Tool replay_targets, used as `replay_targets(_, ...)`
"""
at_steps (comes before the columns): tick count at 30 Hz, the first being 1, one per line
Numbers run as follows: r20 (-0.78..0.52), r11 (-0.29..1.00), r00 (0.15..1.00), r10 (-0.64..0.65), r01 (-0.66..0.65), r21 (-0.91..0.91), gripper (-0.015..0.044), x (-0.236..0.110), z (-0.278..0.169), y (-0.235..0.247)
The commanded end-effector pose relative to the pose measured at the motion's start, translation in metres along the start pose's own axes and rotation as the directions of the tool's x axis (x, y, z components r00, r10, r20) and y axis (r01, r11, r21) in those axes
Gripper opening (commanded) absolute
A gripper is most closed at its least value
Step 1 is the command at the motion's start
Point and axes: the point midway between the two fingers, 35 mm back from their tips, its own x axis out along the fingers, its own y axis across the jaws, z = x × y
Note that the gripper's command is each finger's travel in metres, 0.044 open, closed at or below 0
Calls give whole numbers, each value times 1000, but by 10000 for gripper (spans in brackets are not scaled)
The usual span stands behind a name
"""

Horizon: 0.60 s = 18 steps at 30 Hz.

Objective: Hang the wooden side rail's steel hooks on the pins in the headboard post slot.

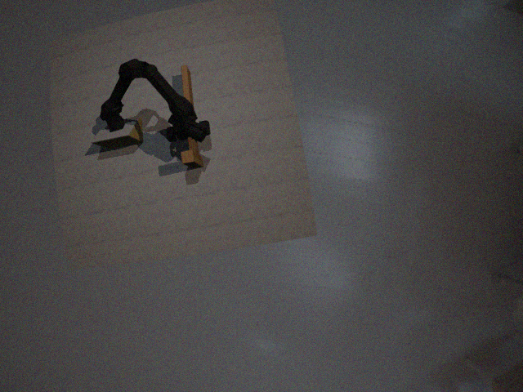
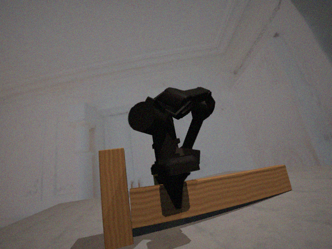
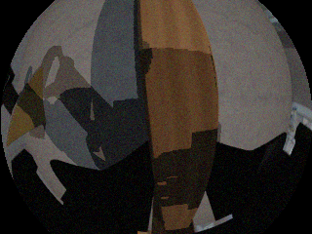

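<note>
The wooden side rail (image 1: 185, 84) (image 2: 241, 184) (image 3: 172, 39) is a long orange board. My gripper (image 1: 185, 141) (image 2: 175, 199) (image 3: 174, 140) is shut on it near one end, fingers straddling its top edge. In the exterior view that end is lifted off the table (image 1: 232, 189) and the far end sits low at the table. The headboard post (image 1: 136, 130) (image 2: 113, 193) (image 3: 19, 124) stands upright. From above, the rail's front end is right by the post, nearly touching it. The hooks, slot and pins are too dim to make out.
The arm's base (image 1: 111, 116) stands well to the left of the post and behind it, and the arm arches over to the rail. The table's edges run close behind the rail and far to the right and front.
</note>
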Motion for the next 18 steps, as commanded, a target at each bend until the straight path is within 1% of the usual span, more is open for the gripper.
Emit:
replay_targets(1, -6, 1000, 1000, -4, 4, 6, 0, -1, -3, 0)
replay_targets(12, -6, 1000, 1000, -4, 4, 6, 0, 1, -3, 0)
replay_targets(18, 0, 1000, 1000, 0, 0, 2, 157, 1, 0, 1)
